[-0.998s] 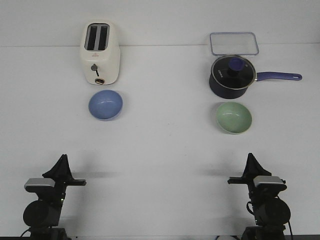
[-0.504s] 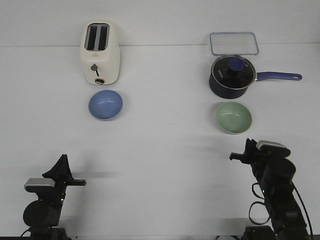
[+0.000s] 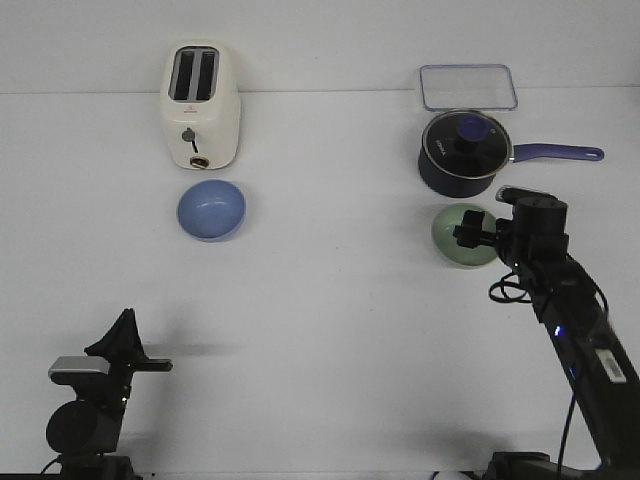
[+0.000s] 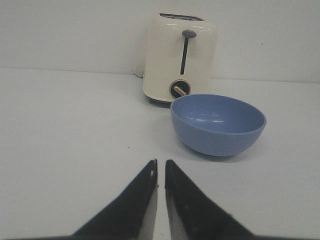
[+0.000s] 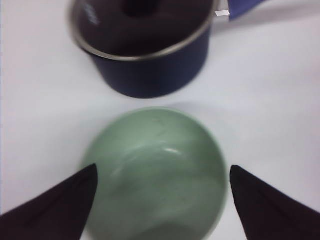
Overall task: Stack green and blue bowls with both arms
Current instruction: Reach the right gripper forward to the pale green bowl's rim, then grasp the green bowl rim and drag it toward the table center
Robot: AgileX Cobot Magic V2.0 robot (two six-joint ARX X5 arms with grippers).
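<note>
The periwinkle blue bowl (image 3: 211, 210) sits on the table in front of the toaster; in the left wrist view it (image 4: 218, 123) is ahead of the fingers and a little to one side. The pale green bowl (image 3: 450, 236) sits in front of the saucepan. My right gripper (image 3: 470, 236) hovers over the green bowl (image 5: 155, 165), wide open, with one fingertip (image 5: 85, 180) at each side of the rim, holding nothing. My left gripper (image 3: 125, 318) rests near the front left edge, shut and empty (image 4: 160, 161), well short of the blue bowl.
A cream toaster (image 3: 200, 105) stands just behind the blue bowl. A dark navy saucepan (image 3: 463, 152) with a glass lid stands right behind the green bowl, handle pointing right; it also shows in the right wrist view (image 5: 145, 45). A clear rectangular container (image 3: 467, 87) lies behind the pan.
My right arm has lifted from its rest spot at the front right and reached forward over the green bowl. The left arm and both bowls have not moved.
</note>
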